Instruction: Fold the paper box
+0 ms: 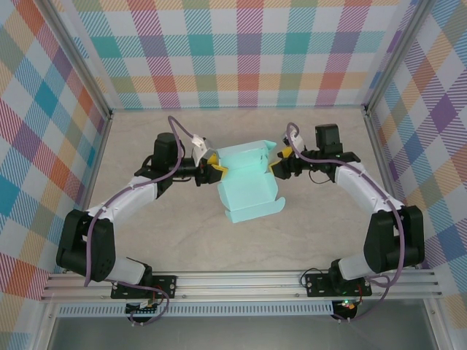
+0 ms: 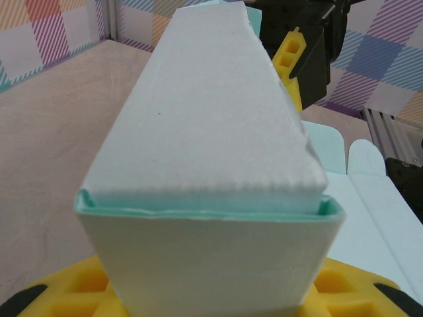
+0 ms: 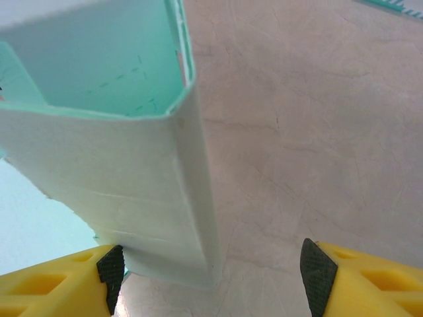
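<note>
The pale mint paper box (image 1: 246,186) is held up above mid-table, partly folded, with a lid flap spread toward the near edge. My left gripper (image 1: 217,171) is at its left end. In the left wrist view the box (image 2: 205,165) rises right in front of the camera, and my left gripper (image 2: 211,300) is shut on its near wall, a yellow finger on each side. My right gripper (image 1: 279,162) is at the box's right end. In the right wrist view it (image 3: 213,267) stands open, the box's corner (image 3: 192,198) close to the left pad (image 3: 111,267), with bare table before the right pad.
Checked walls (image 1: 241,51) enclose the tabletop (image 1: 146,240) on three sides, with metal posts at the back corners. An aluminium rail (image 1: 241,281) carrying both arm bases runs along the near edge. The right arm's black and yellow gripper (image 2: 297,59) shows behind the box in the left wrist view.
</note>
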You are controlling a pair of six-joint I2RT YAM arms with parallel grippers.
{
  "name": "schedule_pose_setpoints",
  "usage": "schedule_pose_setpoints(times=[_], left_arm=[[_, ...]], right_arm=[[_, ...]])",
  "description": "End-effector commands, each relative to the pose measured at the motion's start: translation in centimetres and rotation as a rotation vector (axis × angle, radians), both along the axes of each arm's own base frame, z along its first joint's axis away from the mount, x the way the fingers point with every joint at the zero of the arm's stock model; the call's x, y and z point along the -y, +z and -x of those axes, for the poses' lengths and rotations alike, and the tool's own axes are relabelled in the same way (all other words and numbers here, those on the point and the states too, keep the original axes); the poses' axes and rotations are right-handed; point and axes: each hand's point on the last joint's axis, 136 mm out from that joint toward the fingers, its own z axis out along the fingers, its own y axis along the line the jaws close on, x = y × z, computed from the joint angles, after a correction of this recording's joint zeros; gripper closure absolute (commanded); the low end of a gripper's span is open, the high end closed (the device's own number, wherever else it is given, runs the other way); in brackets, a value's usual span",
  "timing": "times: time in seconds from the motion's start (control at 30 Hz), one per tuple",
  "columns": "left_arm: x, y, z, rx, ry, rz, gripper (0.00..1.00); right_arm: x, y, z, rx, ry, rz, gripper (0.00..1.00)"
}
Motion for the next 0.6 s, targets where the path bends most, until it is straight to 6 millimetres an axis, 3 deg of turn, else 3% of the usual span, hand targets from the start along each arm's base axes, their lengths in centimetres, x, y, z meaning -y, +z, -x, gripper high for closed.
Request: schedule_pose_setpoints(times=[0.0,0.37,0.57], left_arm=[[0.5,2.1,0.9,0.043,-0.071,0.038,0.94],[0.5,1.7,0.4,0.033,-0.058,0.028,0.95],[0.6,1.8,0.4,0.036,-0.060,0.030,0.95]], right_arm=[[-1.2,1.7,-0.7,0.090,0.052,-0.017,0.28],[-3.2,3.1,1.5,0.117,0.167,-0.029,0.33],[-3.2,3.1,2.0,0.116,0.177,-0.020,0.41]])
